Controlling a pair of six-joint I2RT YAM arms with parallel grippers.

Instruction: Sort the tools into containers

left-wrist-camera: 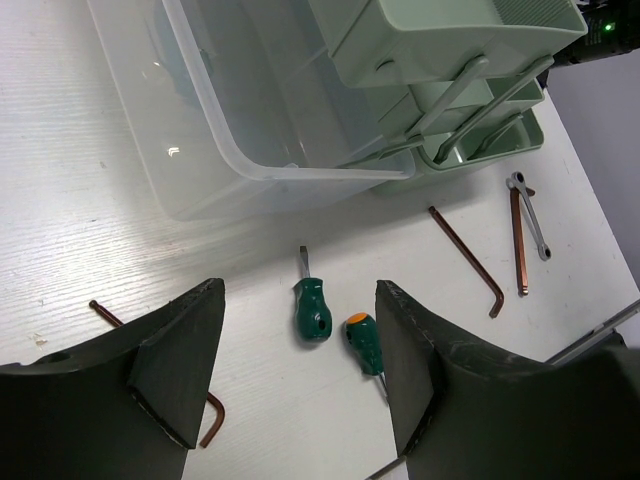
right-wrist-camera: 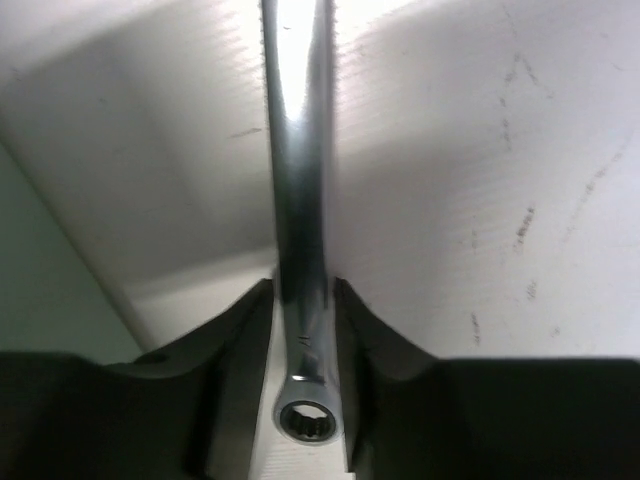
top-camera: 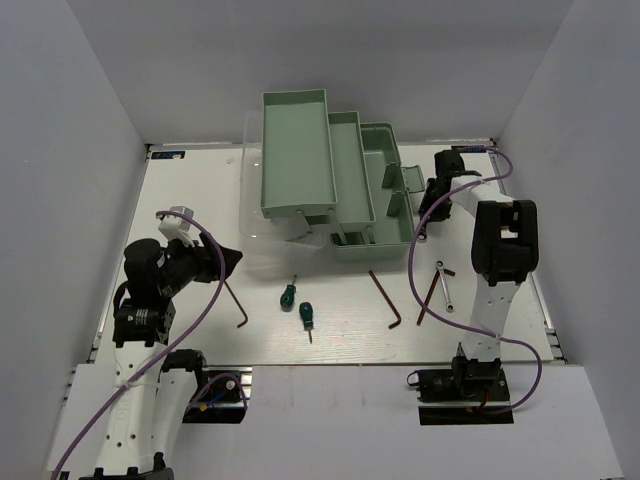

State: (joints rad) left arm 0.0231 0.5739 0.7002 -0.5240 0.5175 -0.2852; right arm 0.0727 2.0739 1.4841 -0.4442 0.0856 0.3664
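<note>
The mint-green toolbox (top-camera: 385, 215) stands open at the back with its tiered trays (top-camera: 295, 150) folded out and a clear plastic bin to the left. My right gripper (top-camera: 426, 222) (right-wrist-camera: 302, 330) is shut on a slim silver wrench (right-wrist-camera: 298, 190), just right of the toolbox base, low over the table. My left gripper (top-camera: 232, 260) (left-wrist-camera: 298, 385) is open and empty to the left of two green-handled screwdrivers (left-wrist-camera: 312, 312) (left-wrist-camera: 362, 342). They also show in the top view (top-camera: 288, 293) (top-camera: 306, 317).
Reddish-brown hex keys lie on the table: one at the left (top-camera: 237, 305), one in the middle (top-camera: 385, 298), one at the right (top-camera: 428, 297) crossing a second silver wrench (top-camera: 444, 287). White walls close in the table on three sides.
</note>
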